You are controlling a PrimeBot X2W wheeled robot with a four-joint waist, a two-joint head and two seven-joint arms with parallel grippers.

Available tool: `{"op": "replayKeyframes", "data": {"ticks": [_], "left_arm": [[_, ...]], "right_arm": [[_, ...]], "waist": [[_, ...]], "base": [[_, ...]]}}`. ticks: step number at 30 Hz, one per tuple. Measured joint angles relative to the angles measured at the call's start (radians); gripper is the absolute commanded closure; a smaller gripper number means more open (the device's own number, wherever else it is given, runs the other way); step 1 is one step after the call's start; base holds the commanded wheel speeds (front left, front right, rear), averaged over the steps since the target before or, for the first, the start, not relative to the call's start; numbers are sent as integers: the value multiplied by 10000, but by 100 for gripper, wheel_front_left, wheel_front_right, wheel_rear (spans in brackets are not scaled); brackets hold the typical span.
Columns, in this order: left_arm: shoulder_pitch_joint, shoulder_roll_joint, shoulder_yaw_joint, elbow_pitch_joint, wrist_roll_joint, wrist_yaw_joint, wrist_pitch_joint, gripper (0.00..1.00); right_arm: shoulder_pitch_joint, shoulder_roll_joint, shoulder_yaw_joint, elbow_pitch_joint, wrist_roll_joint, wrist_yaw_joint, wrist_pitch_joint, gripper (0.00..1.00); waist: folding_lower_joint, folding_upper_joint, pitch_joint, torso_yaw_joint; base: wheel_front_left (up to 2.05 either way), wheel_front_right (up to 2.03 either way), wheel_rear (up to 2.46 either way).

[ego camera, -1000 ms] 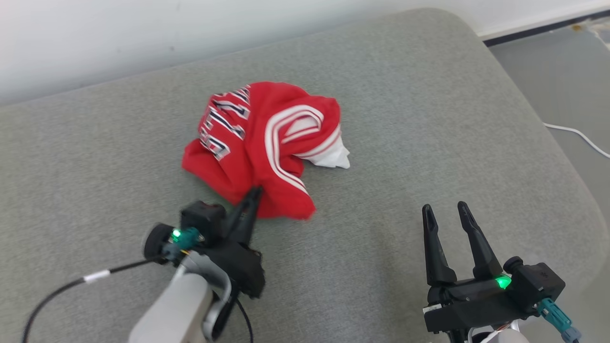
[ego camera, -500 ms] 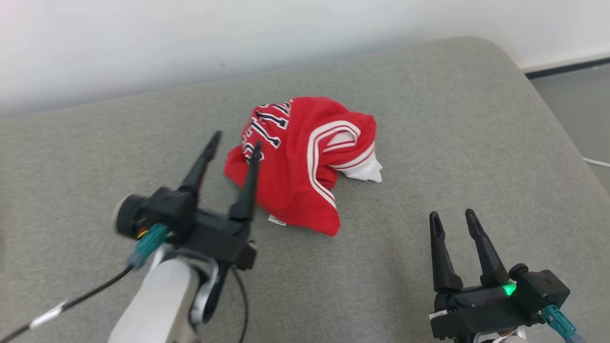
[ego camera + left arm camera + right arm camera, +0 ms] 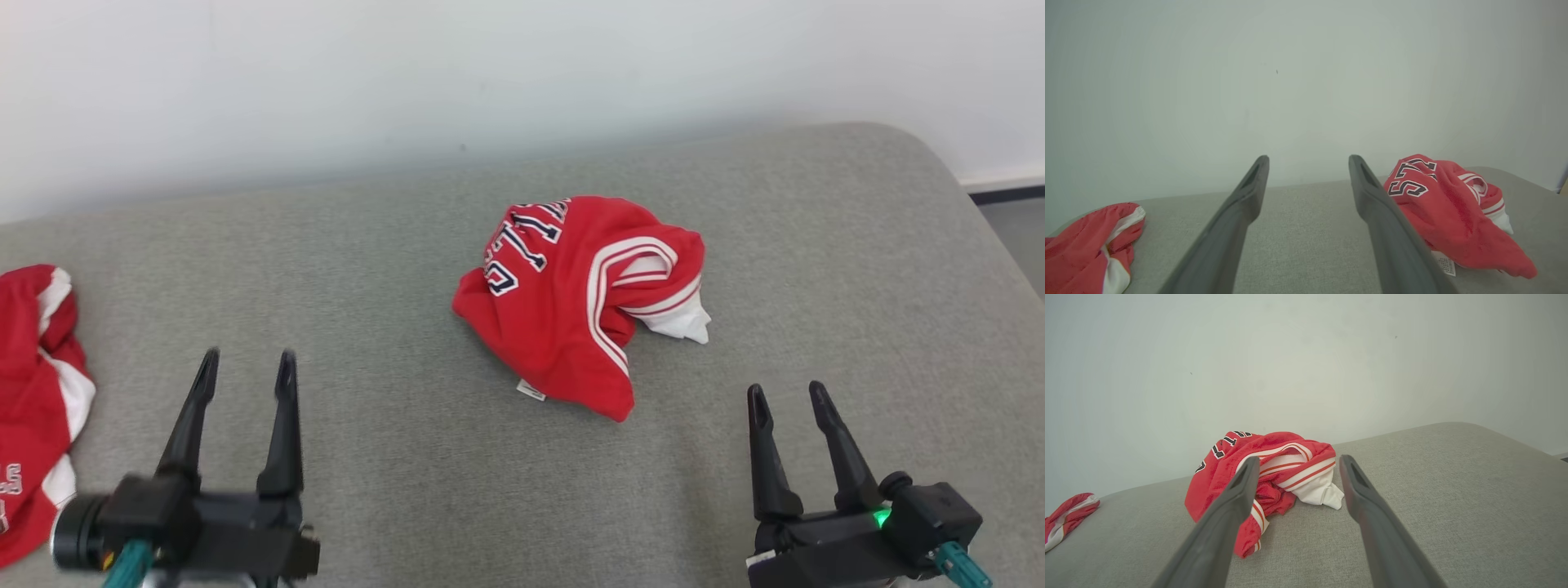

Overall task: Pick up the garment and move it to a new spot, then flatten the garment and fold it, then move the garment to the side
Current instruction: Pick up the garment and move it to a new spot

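Left claw (image 3: pixel 248 354) and right claw (image 3: pixel 785 389) both stand spread and empty over the grey cushion (image 3: pixel 367 245). Ahead, between them and touching neither, the garment (image 3: pixel 571 310) lies crumpled; by my judgement flattening, folding and setting aside all remain.

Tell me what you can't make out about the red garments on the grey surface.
Head view: the second garment at the left is cut off by the picture's edge.
Head view: the lettering on the crumpled garment is partly folded under, so it cannot be read whole.
Left wrist view: the print on its white tag is too small to read.
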Motion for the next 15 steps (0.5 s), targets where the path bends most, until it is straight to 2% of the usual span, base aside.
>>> {"op": "replayKeyframes", "data": {"ticks": [7, 15], "left_arm": [[1462, -623, 832, -48, 556, -46, 0, 0], [2348, -1246, 1626, 107, 1133, 13, 0, 0]], "right_arm": [[266, 0, -4, 148, -155, 0, 0, 0], [658, 6, -13, 387, -374, 0, 0, 0]], "waist": [[0, 0, -279, 367], [0, 0, -598, 596]], "base": [[0, 0, 0], [0, 0, 0]]}}
